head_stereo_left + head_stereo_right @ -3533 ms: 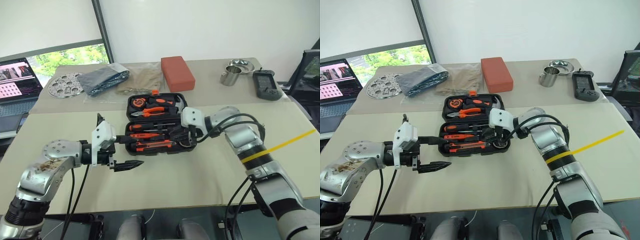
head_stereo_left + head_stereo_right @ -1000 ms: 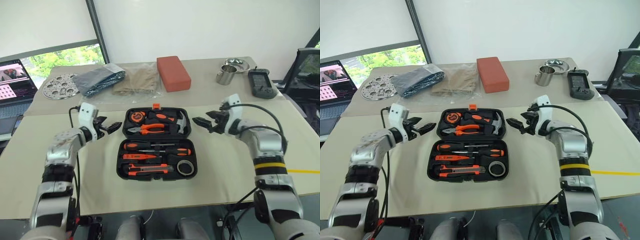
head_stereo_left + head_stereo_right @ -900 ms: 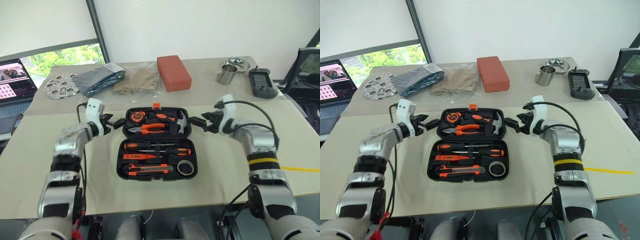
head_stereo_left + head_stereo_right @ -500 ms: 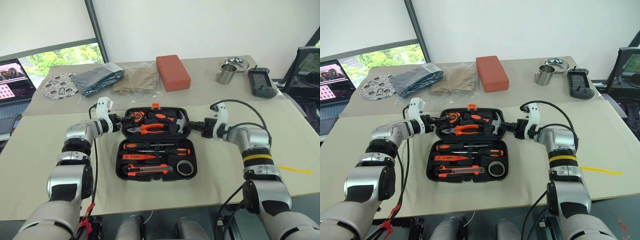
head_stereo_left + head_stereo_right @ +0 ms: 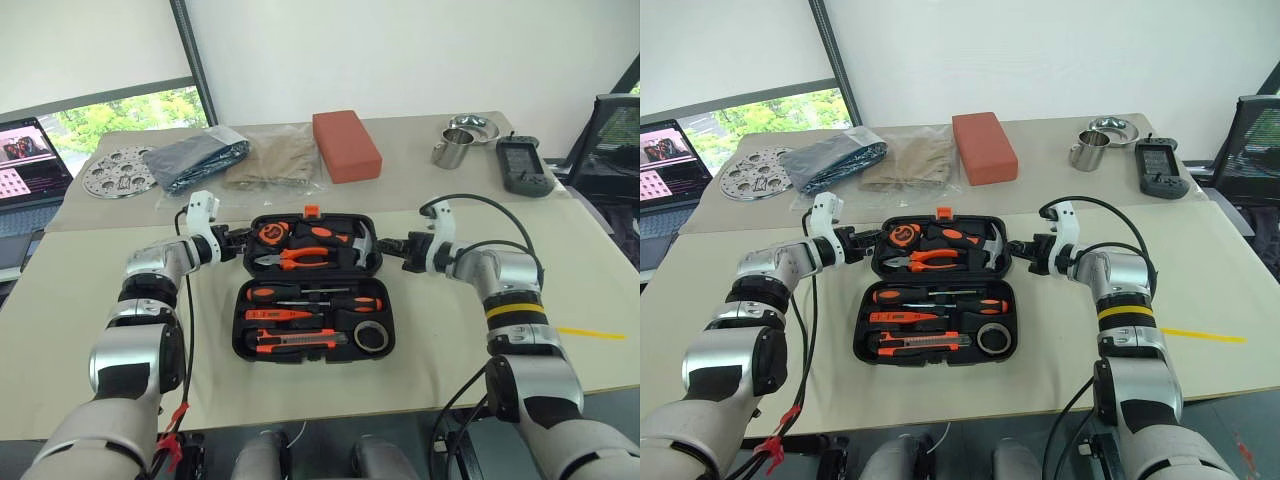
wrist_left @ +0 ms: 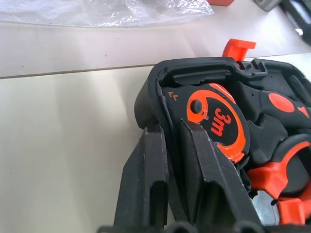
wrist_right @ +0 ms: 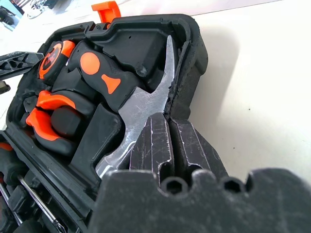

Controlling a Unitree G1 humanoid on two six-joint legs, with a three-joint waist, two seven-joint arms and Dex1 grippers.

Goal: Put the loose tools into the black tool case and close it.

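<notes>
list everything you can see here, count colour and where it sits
tool case: 1, black, open flat mid-table
tape measure, pliers, hammer: 1 each, orange and black, case's far half
screwdrivers: 3, orange and black, case's near half
utility knife: 1, orange and black, near half
tape roll: 1, black, near half's right corner
block: 1, red-orange, far table
bags: 2, grey and tan, left of block
perforated disc: 1, metal, far left
laptop: 1, left edge
cup and bowl: steel, far right
handheld device: 1, black, far right
left gripper: shut on case's left rim
right gripper: shut on right rim
</notes>
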